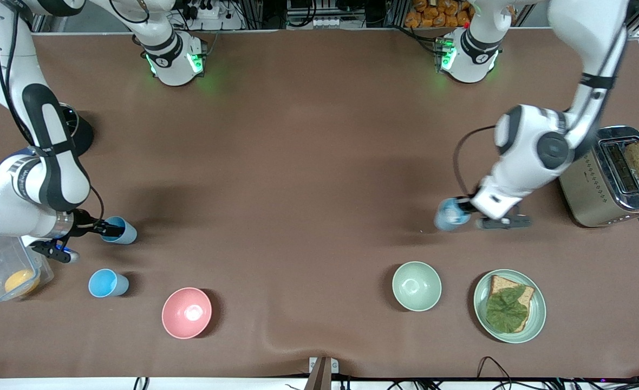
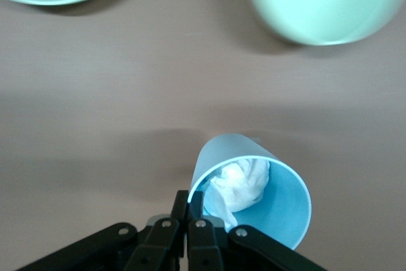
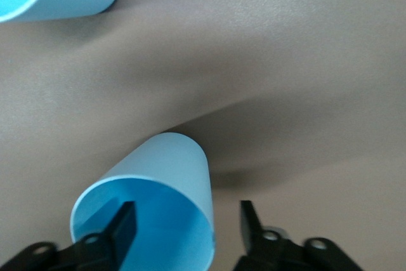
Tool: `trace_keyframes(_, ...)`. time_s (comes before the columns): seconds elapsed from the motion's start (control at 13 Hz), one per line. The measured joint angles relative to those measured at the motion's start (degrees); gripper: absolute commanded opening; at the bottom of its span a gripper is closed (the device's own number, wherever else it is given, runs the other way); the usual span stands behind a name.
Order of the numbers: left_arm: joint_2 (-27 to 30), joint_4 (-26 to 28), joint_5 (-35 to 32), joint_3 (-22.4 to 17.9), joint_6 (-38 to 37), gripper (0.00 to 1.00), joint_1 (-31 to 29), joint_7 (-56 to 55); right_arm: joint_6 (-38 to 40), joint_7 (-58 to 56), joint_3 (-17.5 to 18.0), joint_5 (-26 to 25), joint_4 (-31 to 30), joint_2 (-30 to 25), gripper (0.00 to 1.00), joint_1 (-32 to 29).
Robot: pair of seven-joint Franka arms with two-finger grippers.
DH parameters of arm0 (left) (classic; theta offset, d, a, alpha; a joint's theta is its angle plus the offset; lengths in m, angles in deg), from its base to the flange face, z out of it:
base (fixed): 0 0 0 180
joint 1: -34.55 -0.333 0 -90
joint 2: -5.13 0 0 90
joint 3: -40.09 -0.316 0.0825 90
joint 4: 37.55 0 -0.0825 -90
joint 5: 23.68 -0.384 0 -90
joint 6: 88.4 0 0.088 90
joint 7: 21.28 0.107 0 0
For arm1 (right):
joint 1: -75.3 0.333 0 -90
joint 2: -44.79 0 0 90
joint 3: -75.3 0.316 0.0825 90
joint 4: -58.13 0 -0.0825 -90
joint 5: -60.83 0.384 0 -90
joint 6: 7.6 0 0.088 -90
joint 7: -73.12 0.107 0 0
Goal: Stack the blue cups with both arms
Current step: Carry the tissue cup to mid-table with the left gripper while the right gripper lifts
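Both grippers are on a cup, and nothing is stacked yet.

Your left gripper has its fingers pressed together on the rim of a cup stuffed with white tissue, tilted over the table between the toaster and the green bowl, toward the left arm's end. Your right gripper is spread, one finger inside and one outside the wall of a second cup near the edge at the right arm's end; whether it has a grip yet, I cannot tell. A third cup stands just nearer the front edge. All three are apart, so the whole stacking is left. Both forearms are bent low, wrists angled inward.
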Motion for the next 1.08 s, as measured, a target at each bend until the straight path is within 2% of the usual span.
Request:
trace_keyframes(0.23,-1.28,-5.37,0.0,1.89,-1.25,0.0,10.8,-15.9,0.08,0.03,-0.08,1.06,-0.72,-0.05,0.0,-0.03)
trace_keyframes(0.54,-10.16,-14.77,-0.28,1.6,-1.37,0.0,25.3,-33.21,0.11,0.05,-0.06,1.26,-2.74,-1.17,0.0,0.01)
trace_keyframes(0.69,-16.04,-19.9,-2.35,1.34,-1.36,0.0,29.5,-38.37,0.72,0.06,-0.05,1.27,-3.77,-2.62,0.0,0.02)
trace_keyframes(0.92,-22.94,-25.05,-4.45,0.87,-1.36,0.0,32.7,-43.1,6.2,0.52,-0.04,1.35,-3.98,-6.5,0.0,0.05)
trace_keyframes(1.0,-24.14,-25.83,-4.55,0.57,-1.36,0.16,33.39,-43.91,8.73,1.26,-0.02,1.38,-3.96,-8.2,0.0,0.11)
trace_keyframes(1.08,-24.73,-26.4,-4.59,0.24,-1.37,0.99,34.04,-44.51,11.55,1.79,0.06,1.43,-3.92,-10.06,0.0,0.26)
